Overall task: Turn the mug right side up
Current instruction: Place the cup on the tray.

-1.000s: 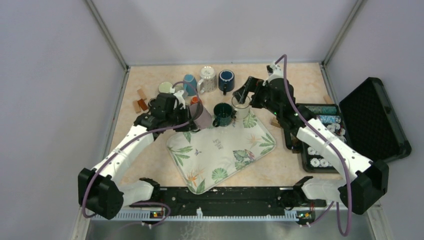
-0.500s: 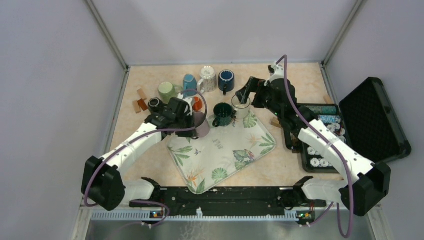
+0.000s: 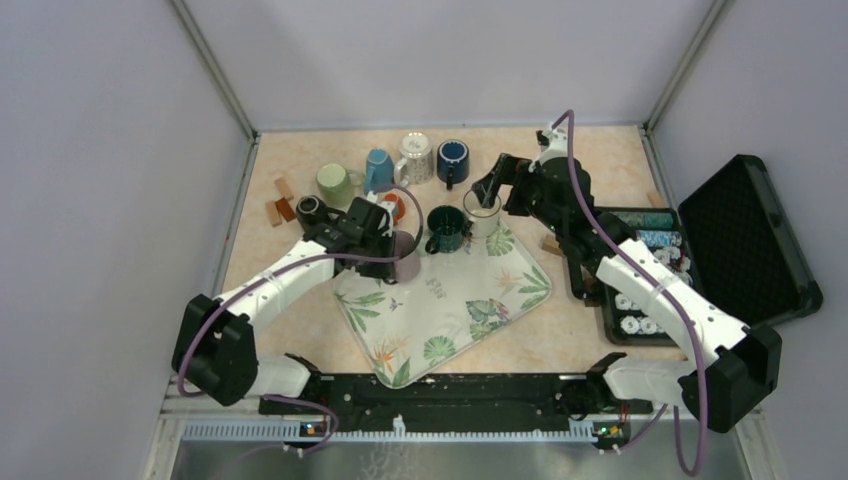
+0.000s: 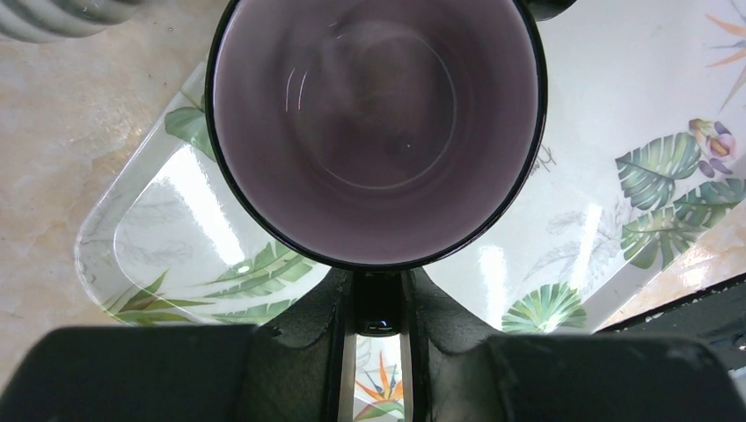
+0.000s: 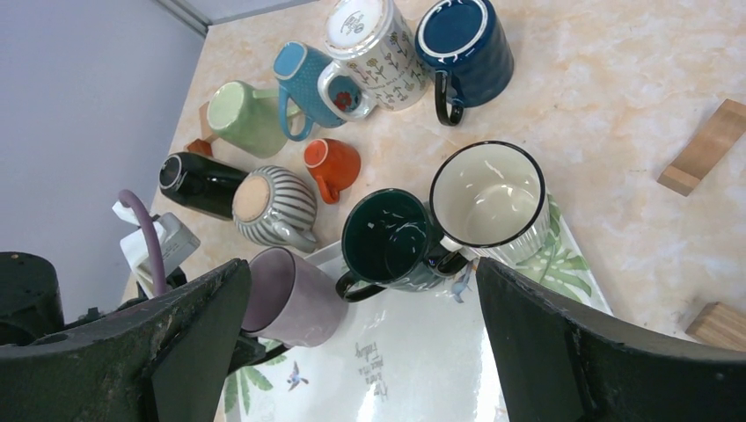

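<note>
My left gripper point(image 3: 390, 247) is shut on the black handle of a purple mug point(image 3: 406, 256), over the left corner of the leaf-print tray point(image 3: 440, 320). The left wrist view looks straight into the mug point(image 4: 378, 132), whose handle sits pinched between the fingers of the left gripper point(image 4: 378, 303). From the right wrist view the mug point(image 5: 295, 299) leans, its mouth up and to the left and its base at the tray point(image 5: 422, 369). My right gripper point(image 3: 487, 190) hangs open and empty above the upright mugs at the tray's back corner.
A dark green mug point(image 3: 445, 228) and a cream mug point(image 3: 483, 213) stand upright on the tray's back edge. Several other mugs point(image 3: 415, 158) and wooden blocks point(image 3: 280, 200) lie behind. An open black case of poker chips point(image 3: 640, 270) sits at the right.
My left arm has carried the purple mug down and slightly toward me, from the tray's back-left edge to over its left corner, turning its mouth upward. The right arm has stayed put.
</note>
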Action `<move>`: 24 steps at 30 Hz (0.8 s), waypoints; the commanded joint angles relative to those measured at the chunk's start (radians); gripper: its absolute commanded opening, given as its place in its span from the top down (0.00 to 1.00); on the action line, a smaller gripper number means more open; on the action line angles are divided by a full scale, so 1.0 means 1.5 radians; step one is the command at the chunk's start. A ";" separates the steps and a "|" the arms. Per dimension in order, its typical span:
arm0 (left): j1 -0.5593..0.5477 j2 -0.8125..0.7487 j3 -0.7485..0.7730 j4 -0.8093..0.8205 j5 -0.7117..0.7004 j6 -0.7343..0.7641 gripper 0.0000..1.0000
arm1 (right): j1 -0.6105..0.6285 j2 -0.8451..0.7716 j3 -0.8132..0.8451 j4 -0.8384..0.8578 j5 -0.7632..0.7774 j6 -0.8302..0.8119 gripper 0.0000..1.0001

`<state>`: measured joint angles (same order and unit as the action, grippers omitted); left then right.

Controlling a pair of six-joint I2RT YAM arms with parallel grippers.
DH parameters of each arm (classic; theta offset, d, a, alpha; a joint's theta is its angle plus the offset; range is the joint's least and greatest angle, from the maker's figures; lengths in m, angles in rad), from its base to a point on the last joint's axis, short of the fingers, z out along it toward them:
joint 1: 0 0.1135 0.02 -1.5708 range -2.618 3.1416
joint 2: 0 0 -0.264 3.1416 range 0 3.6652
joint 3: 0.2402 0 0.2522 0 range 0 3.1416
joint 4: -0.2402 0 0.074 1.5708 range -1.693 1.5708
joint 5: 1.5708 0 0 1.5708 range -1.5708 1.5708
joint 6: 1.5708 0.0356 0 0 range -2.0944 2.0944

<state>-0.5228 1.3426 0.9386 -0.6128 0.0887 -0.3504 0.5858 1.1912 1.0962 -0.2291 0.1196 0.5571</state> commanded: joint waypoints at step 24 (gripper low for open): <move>-0.035 0.075 0.044 0.081 0.019 0.044 1.00 | -0.009 -0.004 0.047 0.005 0.005 -0.015 0.01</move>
<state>-0.5514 1.4422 0.9668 -0.5308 0.0883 -0.3069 0.5781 1.1919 1.1133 -0.2329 0.1200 0.5499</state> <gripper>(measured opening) 0.257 0.987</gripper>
